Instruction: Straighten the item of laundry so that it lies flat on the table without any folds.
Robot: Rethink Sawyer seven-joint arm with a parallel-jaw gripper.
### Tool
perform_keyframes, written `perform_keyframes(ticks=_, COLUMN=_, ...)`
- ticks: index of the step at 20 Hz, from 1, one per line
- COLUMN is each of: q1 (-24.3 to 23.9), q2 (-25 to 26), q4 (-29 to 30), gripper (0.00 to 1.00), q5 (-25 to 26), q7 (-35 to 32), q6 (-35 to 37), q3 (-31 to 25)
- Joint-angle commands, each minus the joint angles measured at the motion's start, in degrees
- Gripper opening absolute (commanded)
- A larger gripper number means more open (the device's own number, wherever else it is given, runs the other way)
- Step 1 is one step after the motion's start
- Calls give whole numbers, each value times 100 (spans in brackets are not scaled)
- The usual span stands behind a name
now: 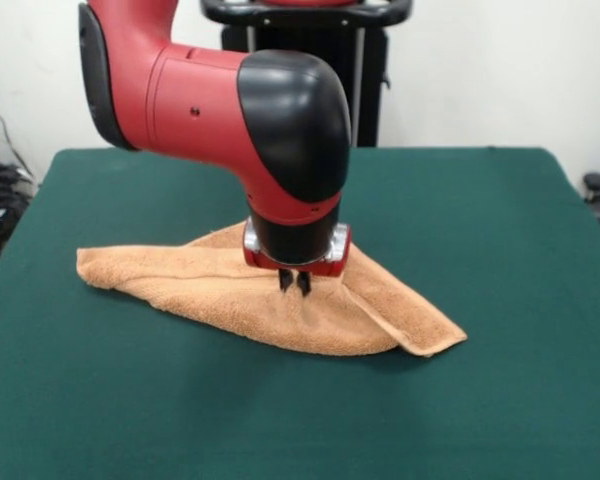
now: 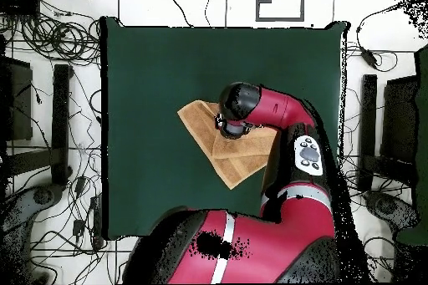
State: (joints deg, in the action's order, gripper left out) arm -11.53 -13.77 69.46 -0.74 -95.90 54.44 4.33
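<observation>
Front view shows the red and black arm reaching down over the middle of the desk (image 1: 500,210), with the hand (image 1: 296,283) pressed into the towel (image 1: 310,310) at the crest of a raised ridge. The 2 dark fingertips (image 1: 286,282) stand close together with only a thin gap between them, and a pinch of terry seems caught in that gap, so I judge the hand nearly closed on the towel, though the contact itself is small and partly shaded. The towel lies around the hand, near the desk's centre, well clear of every desk edge; it is not flat, since 1 layer is folded over another, with a long lobe running away from the hand to one side and a pointed corner to the other. In the overhead view the arm covers much of the cloth, and the towel (image 2: 209,135) shows as a folded wedge sticking out from under the wrist, the hand itself visible there. The step in hand looks like the grasp of the upper layer, with the unfolding not yet done. The next move, as I judge it, calls for lifting that layer just clear of the lower one and carrying it away from the fold line, without dragging the whole cloth along. Count: 1 towel, 1 desk, 1 arm, 1 hand; no tag is visible from here.
</observation>
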Motion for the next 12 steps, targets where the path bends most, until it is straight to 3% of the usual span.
perform_keyframes(ticks=1, q1=112, q2=14, q4=-159, gripper=0, q5=273, q7=-522, q6=287, q3=-36)
perform_keyframes(ticks=9, q1=102, q2=-148, q4=-125, gripper=0, q5=364, q7=-245, q6=462, q3=-48)
perform_keyframes(ticks=10, q1=90, q2=-158, q4=-105, gripper=100, q5=359, q7=-193, q6=562, q3=-71)
perform_keyframes(ticks=12, q1=110, q2=-142, q4=-106, gripper=100, q5=279, q7=-467, q6=448, q3=2)
